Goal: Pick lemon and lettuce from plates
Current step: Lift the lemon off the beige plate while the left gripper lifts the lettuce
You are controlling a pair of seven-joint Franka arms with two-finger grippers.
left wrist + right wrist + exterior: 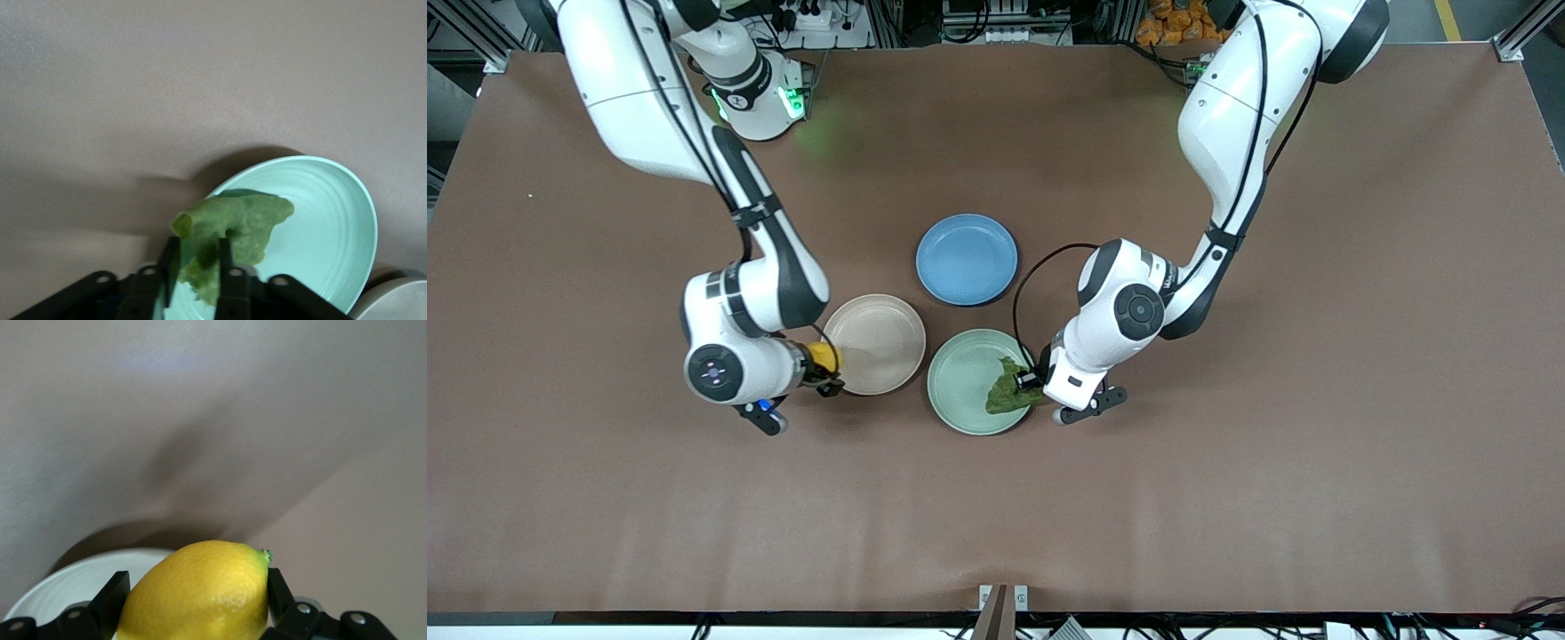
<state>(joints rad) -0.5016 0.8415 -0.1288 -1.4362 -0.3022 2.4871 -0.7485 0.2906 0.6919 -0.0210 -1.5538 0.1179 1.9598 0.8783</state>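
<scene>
On the brown bench sit three plates — a blue plate, farthest from the front camera, then a beige plate and a mint plate. Only the right grasp looks made. The right gripper is clamped on the lemon, held at the beige plate's rim toward the right arm's end. The left gripper is closing on the lettuce over the mint plate's edge. What is left, by the look of it — finishing the left grasp, then carrying both clear of the plates.
</scene>
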